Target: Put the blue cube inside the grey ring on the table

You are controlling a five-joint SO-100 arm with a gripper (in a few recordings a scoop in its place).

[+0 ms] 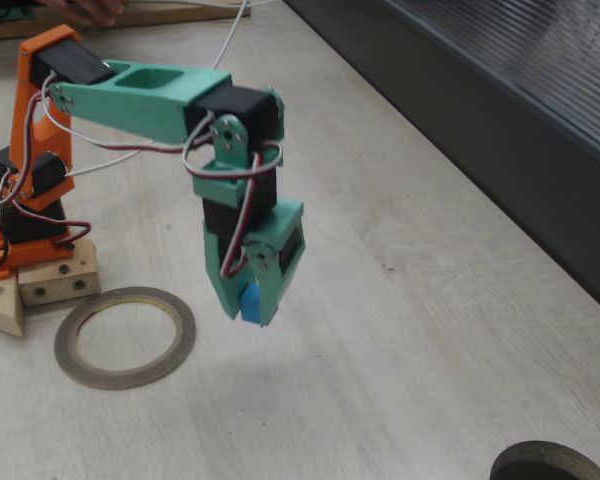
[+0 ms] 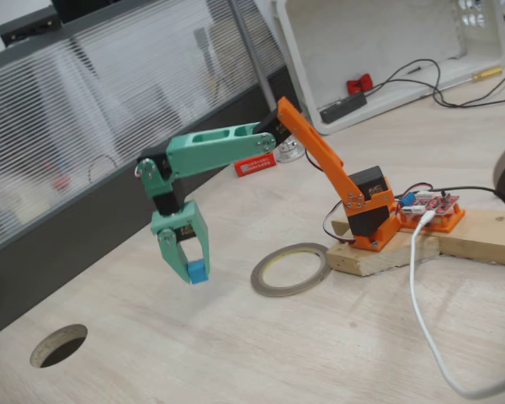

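Blue cube (image 1: 251, 302) (image 2: 199, 271) clamped between the green fingers of the gripper (image 1: 252, 300) (image 2: 194, 268), held up off the table (image 1: 400, 330) (image 2: 236, 345), not touching it. No long axis on a cube; visible faces roughly upright, slightly skewed along with the gripper's tilt. Shadow on the wood just under it in both fixed views.

Arm pose: orange base section rising from wooden blocks (image 1: 40, 285) (image 2: 379, 252), green upper link (image 1: 140, 95) (image 2: 223, 150) running roughly level out over the table, wrist bent so the gripper points down, tips tilted slightly. Fingers narrow, closed onto the cube, which sits at the very tips.

Grey ring (image 1: 125, 336) (image 2: 291, 268) flat on the table just beside the wooden blocks, yellowish inner rim visible. Bare wood inside its opening. Cube beside the ring, not over it: to the right of the ring in one fixed view (image 1: 251, 302), to the left in the other (image 2: 199, 271).

Darker ring (image 1: 552, 462) cut off at the table's lower right edge in one fixed view. Round hole (image 2: 59, 345) in the table near the lower left corner in the other. Dark ribbed wall (image 1: 500, 110) along the far table edge. White cable (image 2: 429, 328) trailing over the table from the base.
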